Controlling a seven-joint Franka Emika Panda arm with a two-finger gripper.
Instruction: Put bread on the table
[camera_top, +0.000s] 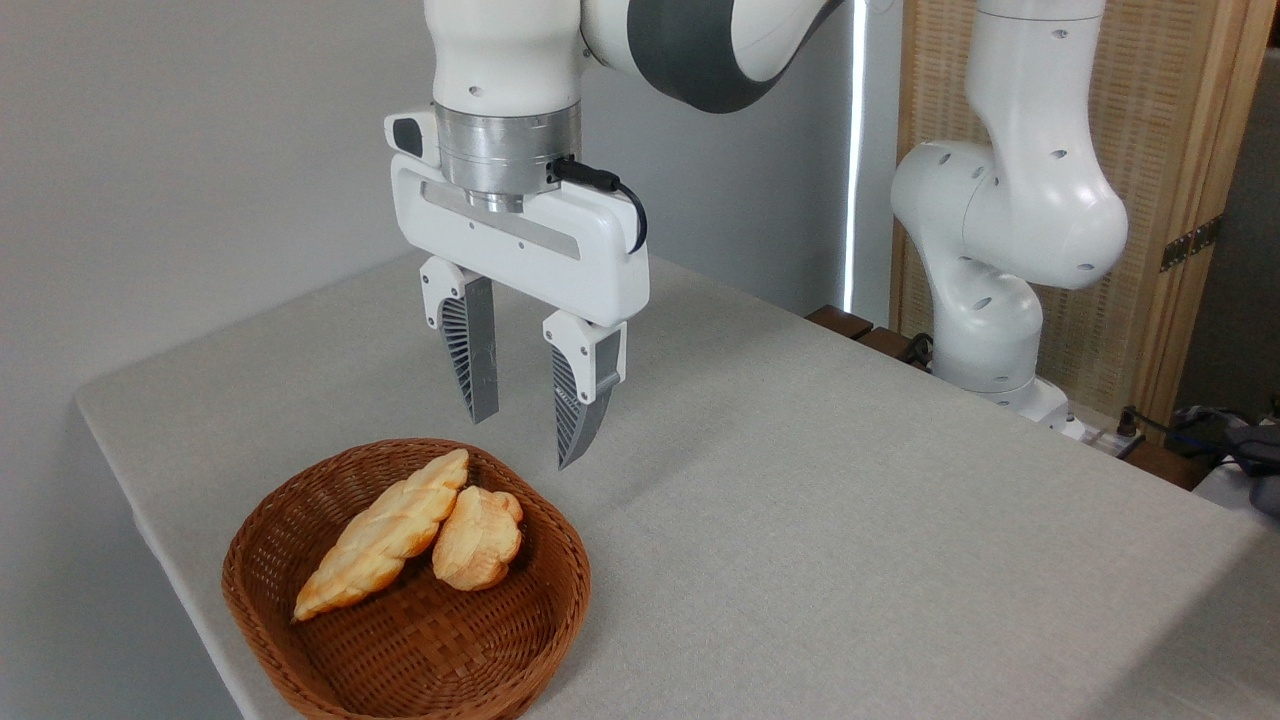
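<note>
— What sort of place is this?
— A robot lab or test room, dressed a little like a home; a white robot arm (1010, 200) is bolted beside a cloth-covered worktop (850, 520); the walls are plain grey.
— And the homely part?
— A wicker basket (420, 640) of bread; a woven wood-framed screen (1180, 180) behind; loose cables (1190, 430) at the edge.

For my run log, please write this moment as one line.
gripper: open, empty, above basket rim | braided loaf: in wicker basket, touching short roll | table: no bread yet
</note>
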